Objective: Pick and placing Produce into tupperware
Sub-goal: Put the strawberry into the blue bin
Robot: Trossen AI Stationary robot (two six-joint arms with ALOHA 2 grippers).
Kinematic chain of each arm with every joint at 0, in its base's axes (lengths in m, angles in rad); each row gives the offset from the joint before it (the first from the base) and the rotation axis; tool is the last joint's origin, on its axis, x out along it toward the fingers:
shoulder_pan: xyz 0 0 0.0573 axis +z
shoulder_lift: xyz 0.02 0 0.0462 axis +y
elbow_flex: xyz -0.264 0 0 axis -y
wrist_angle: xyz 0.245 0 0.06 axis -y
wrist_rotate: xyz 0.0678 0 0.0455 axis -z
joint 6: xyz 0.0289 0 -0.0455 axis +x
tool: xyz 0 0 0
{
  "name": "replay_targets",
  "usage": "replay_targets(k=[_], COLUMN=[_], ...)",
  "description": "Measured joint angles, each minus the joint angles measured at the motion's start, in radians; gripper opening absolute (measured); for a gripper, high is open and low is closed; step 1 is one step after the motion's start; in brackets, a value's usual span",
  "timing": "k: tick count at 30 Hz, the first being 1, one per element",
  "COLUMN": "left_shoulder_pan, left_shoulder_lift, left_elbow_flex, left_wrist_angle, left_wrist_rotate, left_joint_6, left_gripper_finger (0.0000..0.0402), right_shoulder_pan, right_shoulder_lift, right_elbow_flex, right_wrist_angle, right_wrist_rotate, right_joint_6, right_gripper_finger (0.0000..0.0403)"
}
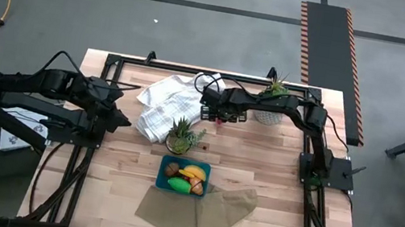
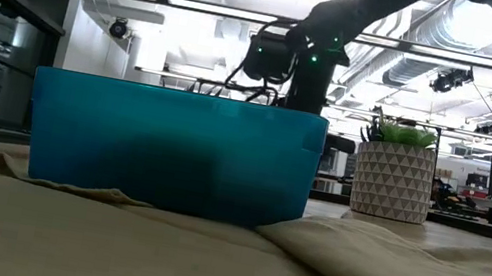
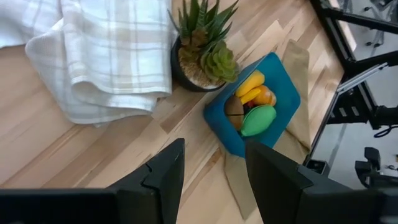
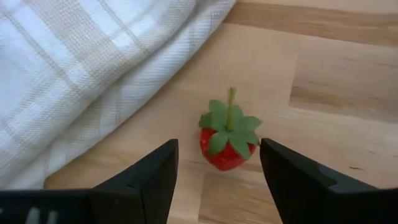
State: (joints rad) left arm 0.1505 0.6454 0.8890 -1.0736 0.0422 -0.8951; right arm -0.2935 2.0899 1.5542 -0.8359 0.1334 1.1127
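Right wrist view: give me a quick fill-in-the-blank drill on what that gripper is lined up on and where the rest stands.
1. The right gripper is open, with a red ____ on the wood between its fingers.
2. Next to that fruit lies a white checked ____.
3. The banana already lies in the blue ____.
4. The left gripper holds ____.

Missing words: strawberry; towel; container; nothing.

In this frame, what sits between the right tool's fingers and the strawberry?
Nothing: in the right wrist view only bare wood separates the right tool, fingers open, from the strawberry beside the white towel.
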Motion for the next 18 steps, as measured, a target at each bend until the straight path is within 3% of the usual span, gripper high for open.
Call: replay_targets(k=[18], left_shoulder_pan=[0.0], left_shoulder_lift=[0.0], left_elbow_flex=[0.0], left_wrist_angle=[-0.008], left_wrist_rotate=[0.0], left_joint_6=[0.0], left_gripper_finger=[0.0156], right_shoulder_pan=[-0.035], right_shoulder_lift=[0.0], right_elbow_flex=[0.0], right_wrist_angle=[-0.012], right_wrist_rotate=[-0.075], right_joint_6=[-0.015], right_gripper_finger=[0.0197])
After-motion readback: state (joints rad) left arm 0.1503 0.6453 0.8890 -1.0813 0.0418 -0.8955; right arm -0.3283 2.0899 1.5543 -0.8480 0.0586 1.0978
